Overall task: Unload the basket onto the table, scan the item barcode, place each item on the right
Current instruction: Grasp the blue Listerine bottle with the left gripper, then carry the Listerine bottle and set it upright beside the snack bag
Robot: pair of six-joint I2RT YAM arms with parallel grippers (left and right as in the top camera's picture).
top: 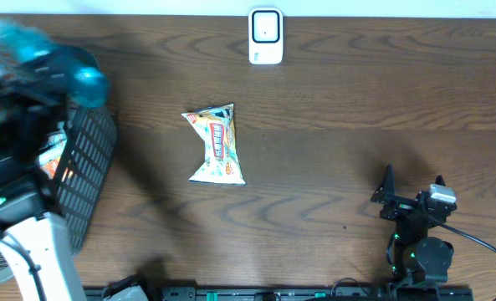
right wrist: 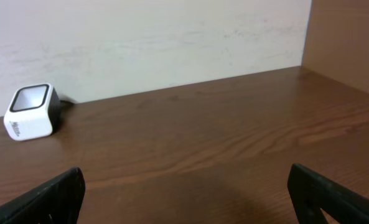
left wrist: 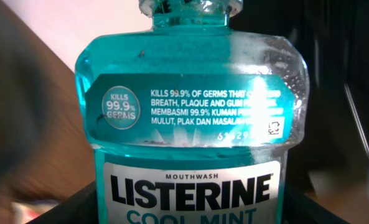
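slippage is the risk: the left claw grasps the slick bottle above the basket, well apart from the scanner, and a quick swing could twist it loose, while the right claw rests released.

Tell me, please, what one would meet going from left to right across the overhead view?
Bottle → packet → scanner → right end effector. The basket overlaps the bottle, so I leave it out of the order.
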